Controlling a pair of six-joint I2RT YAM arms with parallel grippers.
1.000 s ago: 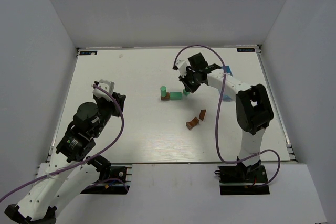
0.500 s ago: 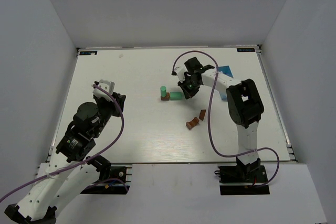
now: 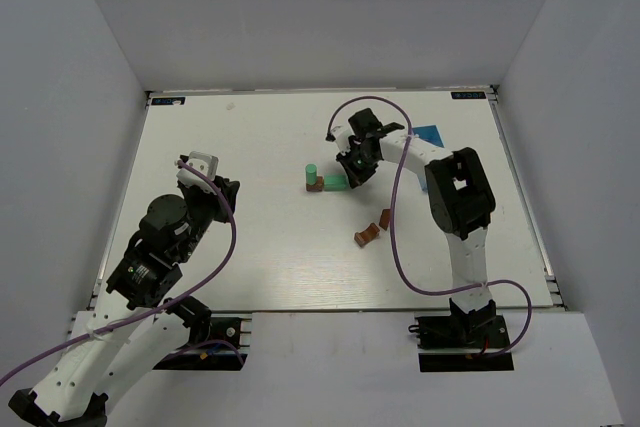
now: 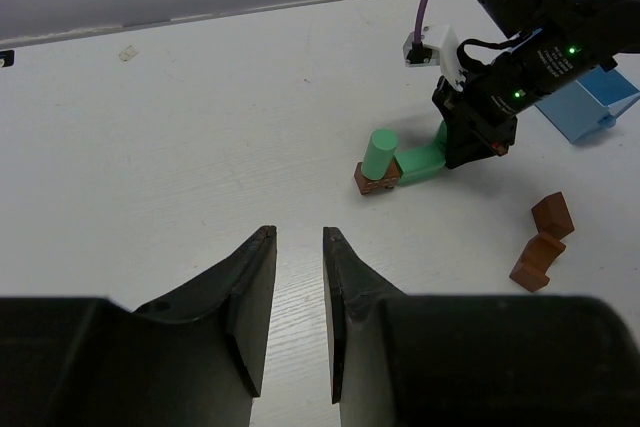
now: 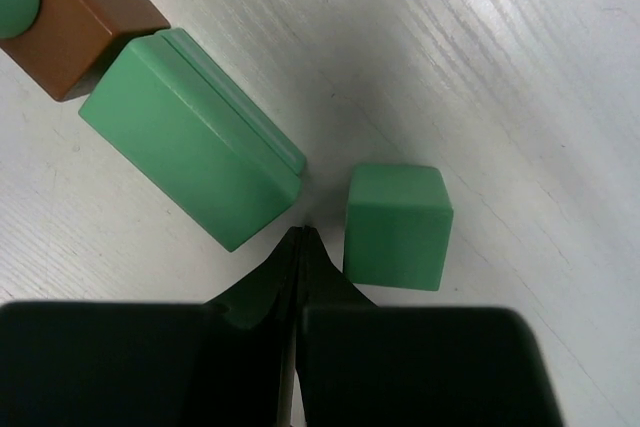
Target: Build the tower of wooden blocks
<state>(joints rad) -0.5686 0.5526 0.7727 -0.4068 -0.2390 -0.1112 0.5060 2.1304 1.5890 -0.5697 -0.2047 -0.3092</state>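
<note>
A green cylinder (image 3: 311,170) stands on a brown block (image 3: 314,185), a small tower at the table's middle. A long green block (image 3: 335,183) lies against the brown block's right side. My right gripper (image 3: 352,175) is shut and empty. In the right wrist view its tips (image 5: 303,234) rest on the table between the long green block (image 5: 190,142) and a green cube (image 5: 397,227). My left gripper (image 4: 298,237) is open and empty, well to the near left of the tower (image 4: 378,162).
Two loose brown blocks (image 3: 386,218) (image 3: 367,235) lie near the right of the tower. A small blue box (image 3: 430,134) sits at the far right behind the right arm. White walls enclose the table.
My right gripper has moved a little down and left onto the spot between the two green blocks, and its arm has folded in. The left arm has not moved.
</note>
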